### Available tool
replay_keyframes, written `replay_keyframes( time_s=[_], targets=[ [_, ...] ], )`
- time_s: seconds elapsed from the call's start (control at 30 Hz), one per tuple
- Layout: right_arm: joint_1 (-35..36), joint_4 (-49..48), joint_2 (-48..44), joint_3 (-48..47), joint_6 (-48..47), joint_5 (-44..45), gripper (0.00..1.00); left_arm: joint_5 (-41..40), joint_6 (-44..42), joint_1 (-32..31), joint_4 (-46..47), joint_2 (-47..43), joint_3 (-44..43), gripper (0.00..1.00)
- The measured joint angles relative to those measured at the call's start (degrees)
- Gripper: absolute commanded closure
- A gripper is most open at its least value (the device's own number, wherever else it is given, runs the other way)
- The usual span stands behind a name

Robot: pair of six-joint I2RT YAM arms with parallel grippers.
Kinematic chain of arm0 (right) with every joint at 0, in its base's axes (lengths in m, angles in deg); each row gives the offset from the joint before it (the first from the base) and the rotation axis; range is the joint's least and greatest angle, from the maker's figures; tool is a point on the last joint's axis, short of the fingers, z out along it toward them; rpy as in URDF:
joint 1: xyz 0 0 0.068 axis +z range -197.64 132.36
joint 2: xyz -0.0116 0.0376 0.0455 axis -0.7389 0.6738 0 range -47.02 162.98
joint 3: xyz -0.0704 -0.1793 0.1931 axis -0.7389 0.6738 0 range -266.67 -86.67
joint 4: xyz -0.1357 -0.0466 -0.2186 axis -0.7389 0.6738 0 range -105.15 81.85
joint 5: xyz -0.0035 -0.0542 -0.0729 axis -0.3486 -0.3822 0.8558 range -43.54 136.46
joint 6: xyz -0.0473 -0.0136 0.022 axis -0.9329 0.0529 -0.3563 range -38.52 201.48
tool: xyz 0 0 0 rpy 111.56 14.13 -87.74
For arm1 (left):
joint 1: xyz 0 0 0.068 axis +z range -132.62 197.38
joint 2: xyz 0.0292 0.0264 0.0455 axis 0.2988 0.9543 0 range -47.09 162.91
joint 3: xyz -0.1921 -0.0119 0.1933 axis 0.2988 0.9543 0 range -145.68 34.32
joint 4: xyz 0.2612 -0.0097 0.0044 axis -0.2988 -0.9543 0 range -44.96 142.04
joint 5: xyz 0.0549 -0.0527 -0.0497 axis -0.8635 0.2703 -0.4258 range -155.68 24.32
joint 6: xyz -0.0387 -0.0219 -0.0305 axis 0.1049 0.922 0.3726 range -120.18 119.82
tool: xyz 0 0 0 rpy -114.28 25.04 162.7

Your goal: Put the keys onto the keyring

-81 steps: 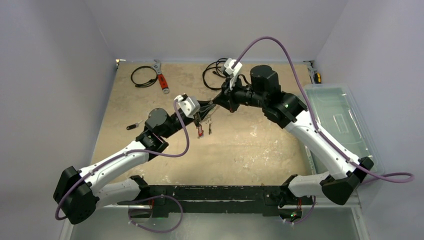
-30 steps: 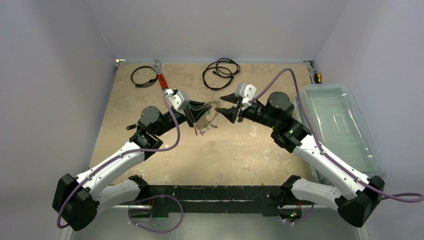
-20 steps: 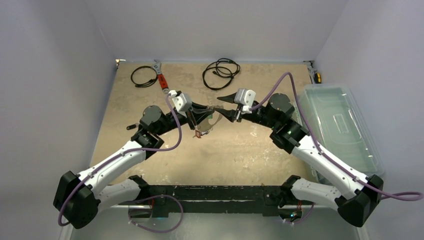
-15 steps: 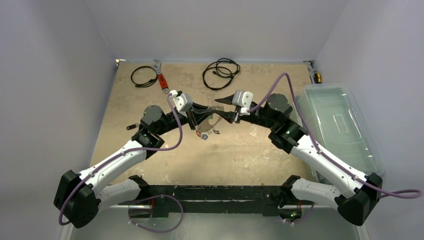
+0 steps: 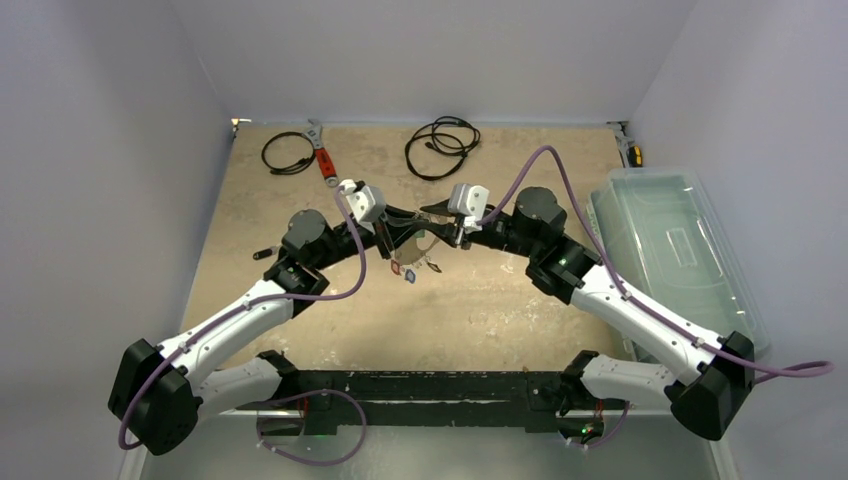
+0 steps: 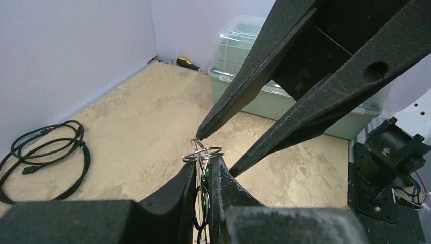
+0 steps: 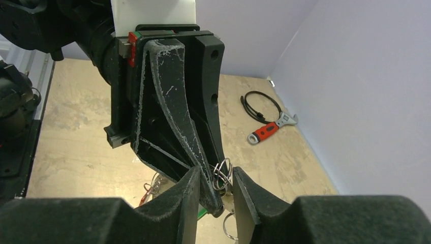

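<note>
My left gripper (image 6: 204, 165) is shut on the keyring (image 6: 203, 152), a bunch of thin silvery wire loops sticking up past its fingertips. Keys (image 5: 410, 268) with red and blue tags dangle below it above the table. My right gripper (image 7: 216, 178) faces the left one tip to tip. Its jaws are open a narrow way. They straddle the loops (image 7: 222, 174) and one left fingertip, the loops close against one pad. In the top view both grippers (image 5: 395, 225) (image 5: 440, 222) meet at the table's middle. A small screwdriver (image 5: 263, 253) with a black handle lies alone at the left.
A red-handled wrench (image 5: 324, 160) and two black coiled cables (image 5: 288, 152) (image 5: 442, 147) lie along the back of the table. A clear plastic bin (image 5: 680, 250) stands at the right edge, with a yellow-handled tool (image 5: 634, 155) behind it. Walls enclose three sides.
My right gripper has moved left onto the left gripper's tips and its jaws have narrowed around the loops. The left gripper stayed shut; the hanging keys swung a little.
</note>
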Motion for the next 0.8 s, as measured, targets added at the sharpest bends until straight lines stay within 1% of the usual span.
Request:
replay_keyframes(
  time_s=[0.17,0.5,0.8],
  targets=[
    [0.24,0.0,0.24,0.0,-0.11,0.92,0.75,-0.5,-0.02,0.09,-0.13,0.0,-0.02,1.0],
    [0.42,-0.37,0.46,0.0,-0.04,4.42,0.78,-0.26,-0.07,0.33,-0.11,0.02,0.0,1.0],
    [0.44,0.02,1.92,-0.9,0.2,5.51,0.79,-0.17,-0.07,0.35,-0.13,0.02,0.0,1.0]
  ],
)
